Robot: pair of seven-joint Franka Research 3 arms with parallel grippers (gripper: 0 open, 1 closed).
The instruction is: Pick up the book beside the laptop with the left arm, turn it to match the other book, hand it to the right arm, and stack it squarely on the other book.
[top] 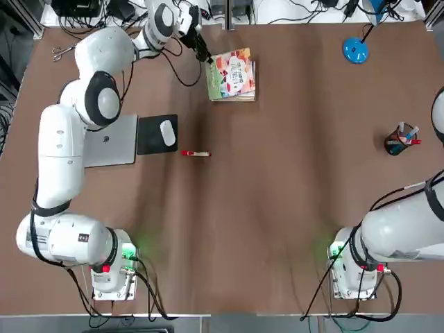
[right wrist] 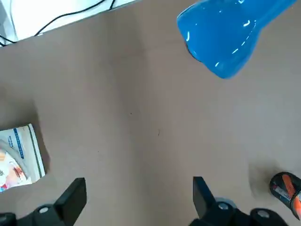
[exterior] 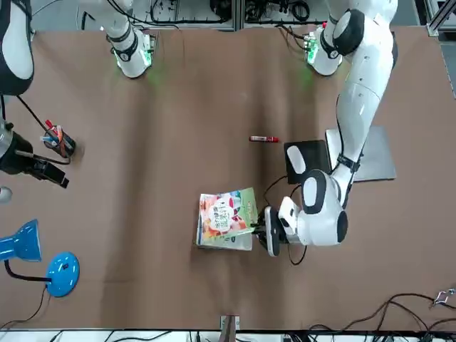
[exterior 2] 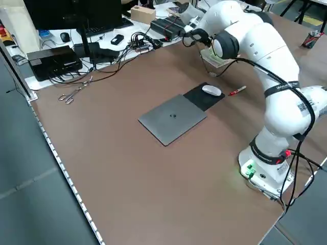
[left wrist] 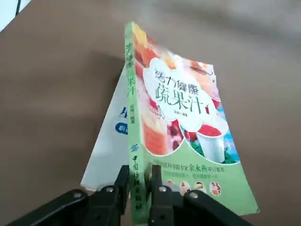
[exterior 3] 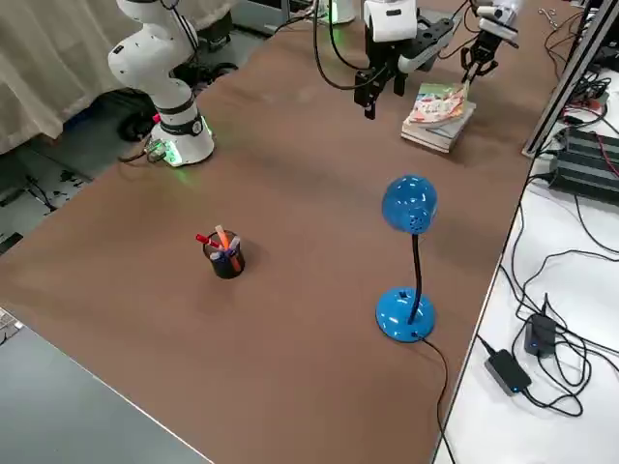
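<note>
- The left arm (top: 76, 132) stretches far across the table (top: 277, 208), and its left gripper (left wrist: 139, 188) is at the far side, right at the books.
- Its fingers (left wrist: 160, 197) are opening around the green spine edge of the book (left wrist: 178, 127), one on each face of the cover near a corner.
- The book is over the other book (left wrist: 110, 146); the wrist view shows it tilted, spine side raised, so the white cover with blue text shows beneath.
- From overhead the colourful cover (top: 234, 72) covers most of the white one; only a strip of the other book (top: 236, 96) peeks out at the near edge, and the two are not quite square.
- The laptop (top: 111, 141) lies flat on the robot's left half of the table, partly under the left arm, with the black mouse pad (top: 157, 134) and white mouse (top: 168, 132) just beside it.
- A red marker (top: 196, 153) lies on the table near the mouse pad.
- The right gripper (right wrist: 136, 197) hovers over bare table well apart from the books, fingers (right wrist: 75, 197) spread wide with nothing between them.
- Near it are the blue desk lamp (top: 355, 48) and the pen cup (top: 400, 140).
</note>
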